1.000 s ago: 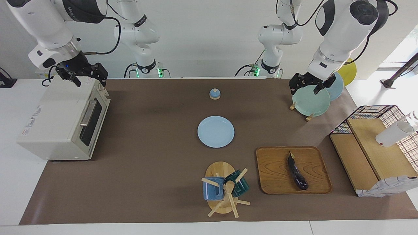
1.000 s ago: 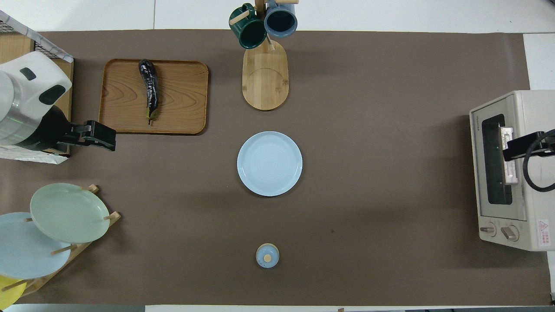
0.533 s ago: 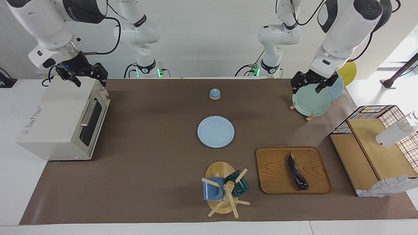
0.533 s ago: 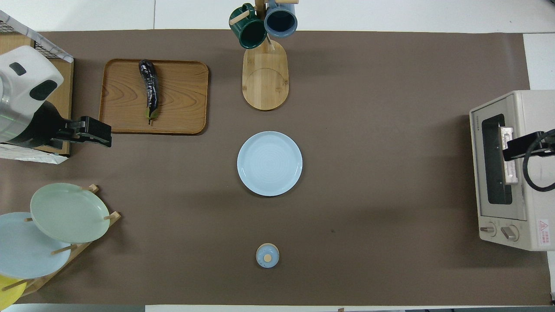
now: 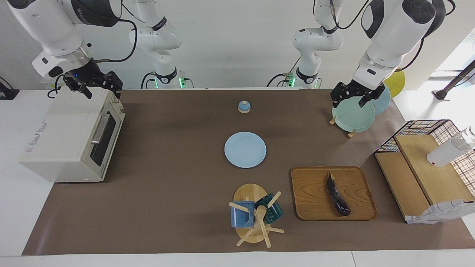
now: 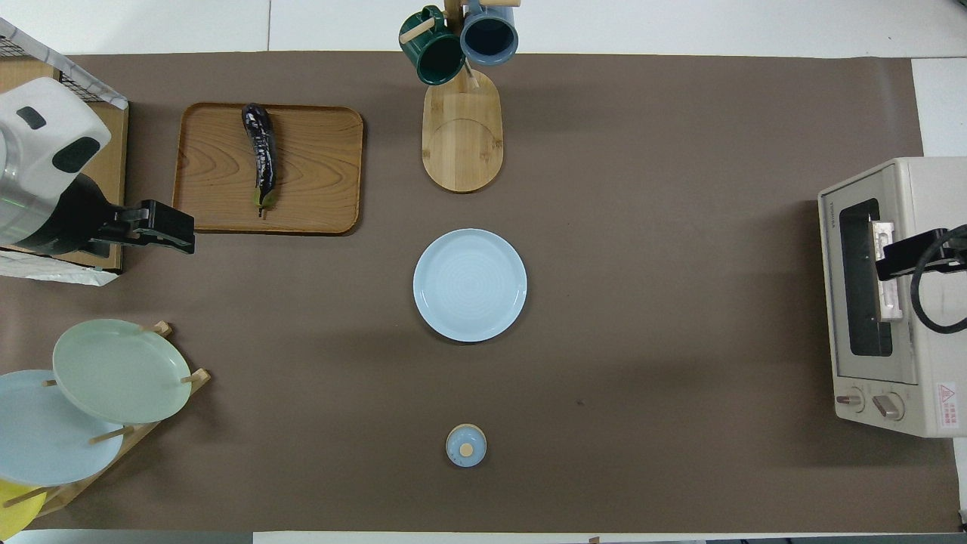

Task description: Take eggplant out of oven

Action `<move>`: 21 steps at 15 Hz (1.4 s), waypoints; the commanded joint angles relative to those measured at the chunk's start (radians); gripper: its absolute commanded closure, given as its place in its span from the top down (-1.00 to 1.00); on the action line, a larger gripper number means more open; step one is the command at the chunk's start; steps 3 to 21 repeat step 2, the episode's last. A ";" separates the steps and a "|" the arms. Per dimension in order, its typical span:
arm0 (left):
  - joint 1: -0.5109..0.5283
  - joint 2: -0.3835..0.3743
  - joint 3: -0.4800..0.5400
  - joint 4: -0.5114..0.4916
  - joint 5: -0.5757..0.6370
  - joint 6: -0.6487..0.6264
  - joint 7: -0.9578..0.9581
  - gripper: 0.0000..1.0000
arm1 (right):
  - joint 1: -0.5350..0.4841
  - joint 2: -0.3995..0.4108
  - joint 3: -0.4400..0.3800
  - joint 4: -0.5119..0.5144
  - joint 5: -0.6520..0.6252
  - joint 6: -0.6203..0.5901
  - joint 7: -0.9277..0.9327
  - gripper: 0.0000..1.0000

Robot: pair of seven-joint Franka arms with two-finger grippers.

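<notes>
- Since a second ago, only the left pincer [image 5: 354, 97] has risen slightly over the plate rack [image 5: 341, 126]; fingers apart, empty.
- Eggplant [image 5: 337, 194] lies on the wooden tray [image 5: 311, 193], oven [image 5: 70, 139] closed (task apparently done).
- Right pincer [image 5: 99, 88] waits over the oven, spread; withdrawing clear suffices.

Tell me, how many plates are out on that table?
4: a light blue plate lies flat mid-table; a green plate, a blue plate and a yellow plate stand in the rack at the left arm's end.
</notes>
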 commanded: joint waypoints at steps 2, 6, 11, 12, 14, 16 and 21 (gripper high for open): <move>0.010 -0.008 0.000 -0.011 -0.010 0.015 -0.006 1.00 | -0.012 -0.023 0.010 -0.028 0.014 0.013 0.016 1.00; 0.010 -0.008 0.000 -0.011 -0.010 0.015 -0.006 1.00 | -0.012 -0.023 0.010 -0.028 0.014 0.013 0.016 1.00; 0.010 -0.008 0.000 -0.011 -0.010 0.015 -0.006 1.00 | -0.012 -0.023 0.010 -0.028 0.014 0.013 0.016 1.00; 0.010 -0.008 0.000 -0.011 -0.010 0.015 -0.006 1.00 | -0.012 -0.023 0.010 -0.028 0.014 0.013 0.016 1.00; 0.010 -0.008 0.000 -0.011 -0.010 0.015 -0.006 1.00 | -0.012 -0.023 0.010 -0.028 0.014 0.013 0.016 1.00; 0.010 -0.008 0.000 -0.011 -0.010 0.015 -0.006 1.00 | -0.012 -0.023 0.010 -0.028 0.014 0.013 0.016 1.00; 0.010 -0.008 0.000 -0.011 -0.010 0.015 -0.006 1.00 | -0.012 -0.023 0.010 -0.028 0.014 0.013 0.016 1.00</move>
